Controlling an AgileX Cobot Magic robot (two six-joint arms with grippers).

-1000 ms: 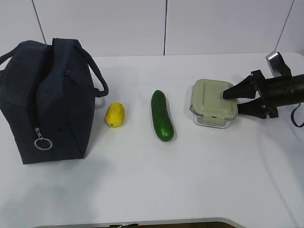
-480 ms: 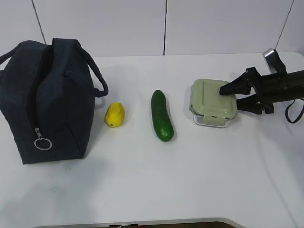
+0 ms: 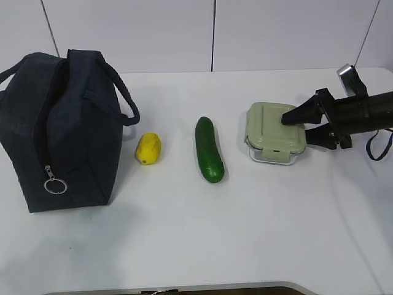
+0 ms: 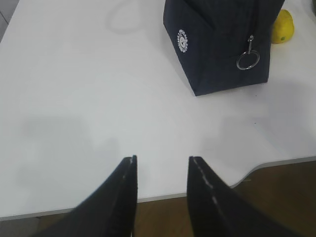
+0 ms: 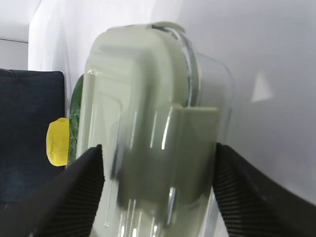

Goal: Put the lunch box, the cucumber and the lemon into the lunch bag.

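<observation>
Your right end effector [image 3: 297, 125] straddles the lunch box [image 3: 275, 131] at right of centre in the exterior view, fingers apart, one on each side, not yet clamped; it stands on the worktop [image 3: 245, 221]. Left end effector [image 4: 160, 170] hangs partly open, empty. Lunch bag [image 3: 58, 126] stands far left, likely awaiting loading.

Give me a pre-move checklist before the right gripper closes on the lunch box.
1. Right gripper jaws open: ok.
2. Lunch box between the fingers, one above the lid, one along the side: ok.
3. Box lid clipped shut: looks ok.
4. Lunch bag open at the top: cannot tell; its side zipper looks closed.
5. Cucumber and lemon lie between box and bag, so a low carry path is blocked: not ok.
6. Left gripper away from the work area: ok.
</observation>
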